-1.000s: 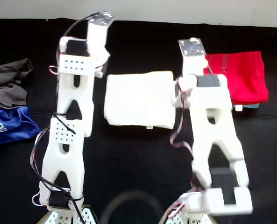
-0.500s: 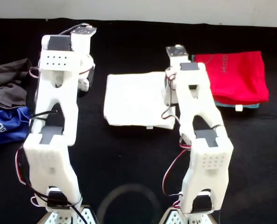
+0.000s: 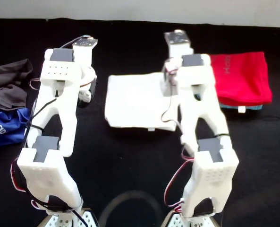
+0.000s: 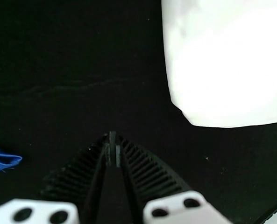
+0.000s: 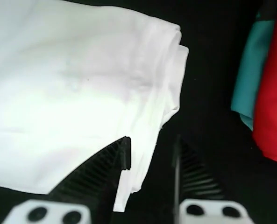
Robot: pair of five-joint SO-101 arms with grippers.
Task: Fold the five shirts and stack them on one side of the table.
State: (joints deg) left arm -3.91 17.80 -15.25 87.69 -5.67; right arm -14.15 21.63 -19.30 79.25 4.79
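High view: white shirt (image 3: 135,101) is folded into a flat rectangle at mid-table, between the two arms. The red shirt (image 3: 241,75) is folded at the far right, lying on a teal shirt (image 3: 250,108) whose edge peeks out along its near side. That makes two stacked on the right. The white one is apart from that stack, with a strip of black table (image 3: 130,161) between them. At the left edge, the grey shirt (image 3: 7,85) is crumpled. The blue shirt (image 3: 5,125) is bunched up just on its near side, touching it. Neither is folded.

State of the left gripper (image 4: 112,149): clenched, jaws tip to tip, nothing between them. It sits over bare table to the left of the white shirt, apart from the shirt's left edge. The left arm (image 3: 55,118) runs up the left side, between the unfolded pile and the white shirt.

State of the right gripper (image 5: 151,144): released, jaws spread. It is at the white shirt's right edge, where the folded layers show. One jaw is over the cloth, the other over bare table just beside it. The cloth is not pinched. Can't tell whether the tips touch the cloth or the table. The teal and red shirts lie further right, apart from the gripper. The right arm (image 3: 201,118) overlaps the white shirt's right side from above.
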